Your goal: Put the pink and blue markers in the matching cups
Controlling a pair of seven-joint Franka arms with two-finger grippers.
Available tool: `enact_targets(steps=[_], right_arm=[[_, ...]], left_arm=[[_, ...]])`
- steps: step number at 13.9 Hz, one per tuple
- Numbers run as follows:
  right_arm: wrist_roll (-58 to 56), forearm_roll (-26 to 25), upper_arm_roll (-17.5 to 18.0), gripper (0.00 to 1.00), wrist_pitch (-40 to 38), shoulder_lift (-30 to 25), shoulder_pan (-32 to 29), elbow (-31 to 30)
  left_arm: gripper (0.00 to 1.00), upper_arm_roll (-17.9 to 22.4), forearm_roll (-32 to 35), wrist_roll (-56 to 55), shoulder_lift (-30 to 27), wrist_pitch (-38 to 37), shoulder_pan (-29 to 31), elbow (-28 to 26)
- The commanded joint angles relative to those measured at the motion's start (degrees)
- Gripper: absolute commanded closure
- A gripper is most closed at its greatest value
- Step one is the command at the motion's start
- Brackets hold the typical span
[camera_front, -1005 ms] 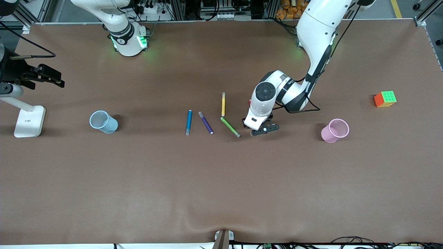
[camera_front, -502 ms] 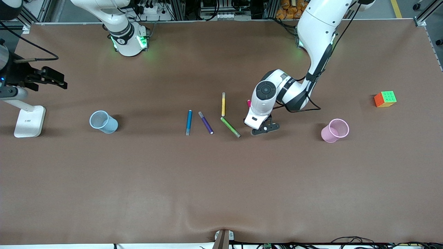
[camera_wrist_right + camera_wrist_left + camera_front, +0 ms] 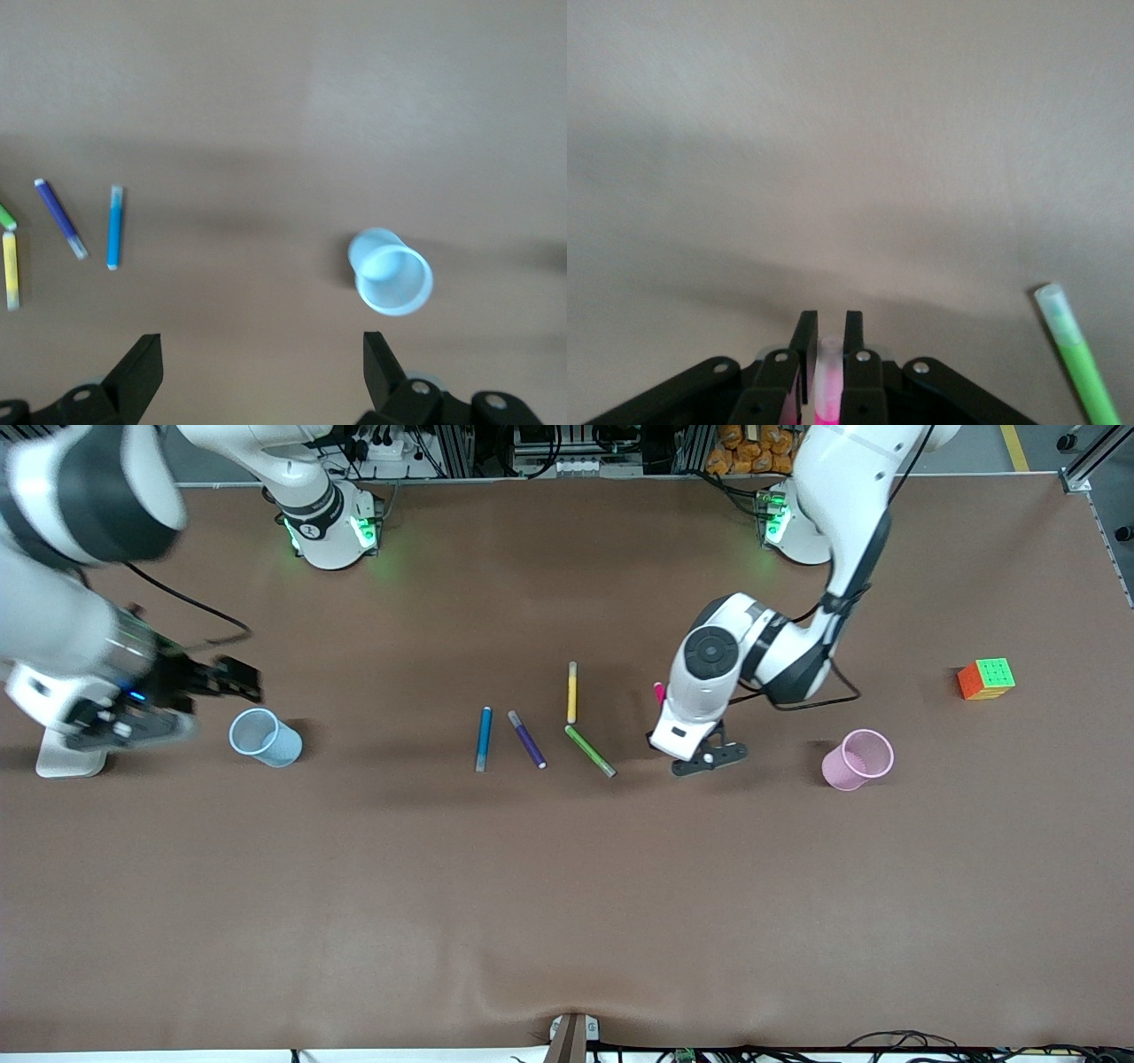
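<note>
1. Mid-frame I see the blue marker, the purple marker just beside it, then the yellow marker, with the green marker lower.
2. The blue cup stands toward the right arm's end, with the right gripper near it.
3. The left gripper, pink marker in it, hangs between the green marker and the pink cup.
4. The cube lies higher in the frame than the pink cup.

Brown-covered table, aluminium framing

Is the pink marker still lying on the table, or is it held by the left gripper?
Held. In the left wrist view the left gripper has its fingers shut on the pink marker; the front view shows the marker's tip beside that arm's wrist.
</note>
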Motion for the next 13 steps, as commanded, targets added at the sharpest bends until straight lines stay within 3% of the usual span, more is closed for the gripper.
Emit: enact_targets(steps=[1, 5, 9, 12, 13], right_arm=[[5.1, 0.45, -0.49, 0.0, 5.89, 6.11, 5.04, 0.77], [9.84, 0.45, -0.4, 0.0, 13.37, 11.48, 9.62, -0.89], [16.79, 0.45, -0.49, 0.0, 22.43, 14.81, 14.45, -3.63], [17.24, 0.45, -0.4, 0.0, 27.78, 18.5, 15.69, -3.71], [17.68, 0.45, -0.4, 0.0, 29.37, 19.73, 16.73, -4.23]], left_arm=[[1.0, -0.01, 1.28, 4.76, -5.47, -1.57, 3.77, -1.74], [1.0, -0.18, 5.92, 11.38, -10.04, -1.3, 10.46, -2.27], [1.0, -0.45, 19.88, 11.64, -15.23, 0.01, 14.77, -5.16], [1.0, -0.36, 25.86, 11.73, -18.66, 7.89, 18.27, -11.3], [1.0, -0.36, 30.76, 11.82, -19.36, 12.19, 20.56, -13.59]])
